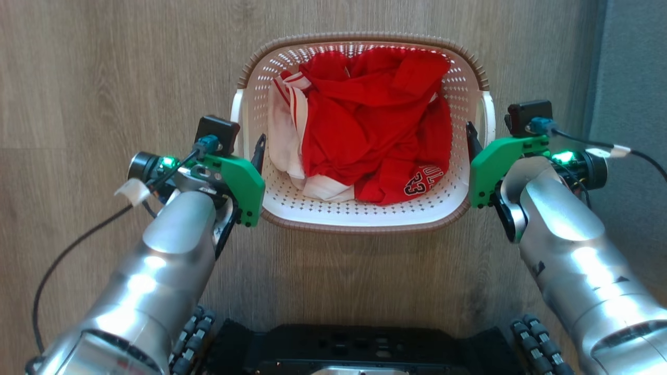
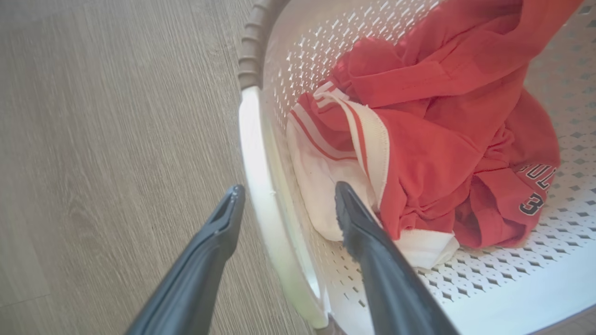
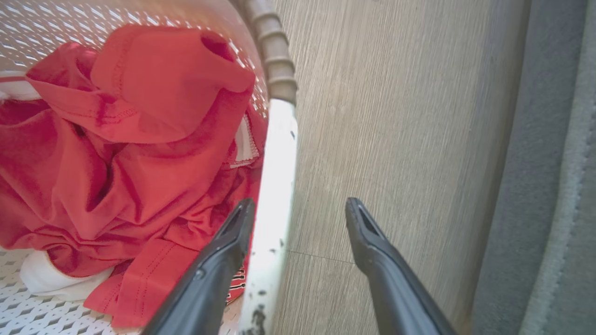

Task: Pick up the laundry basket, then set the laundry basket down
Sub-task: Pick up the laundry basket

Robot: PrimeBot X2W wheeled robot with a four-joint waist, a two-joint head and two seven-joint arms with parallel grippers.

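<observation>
Nothing clamped: left jaws apart astride left handle (image 2: 263, 195) of laundry basket (image 1: 365, 211), right jaws apart astride right handle (image 3: 277, 186). Uneven closing could tilt or drop it.

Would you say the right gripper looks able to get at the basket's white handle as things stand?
Probably yes: the right gripper is open, one finger on each side of the handle, with nothing between them and it.
</observation>
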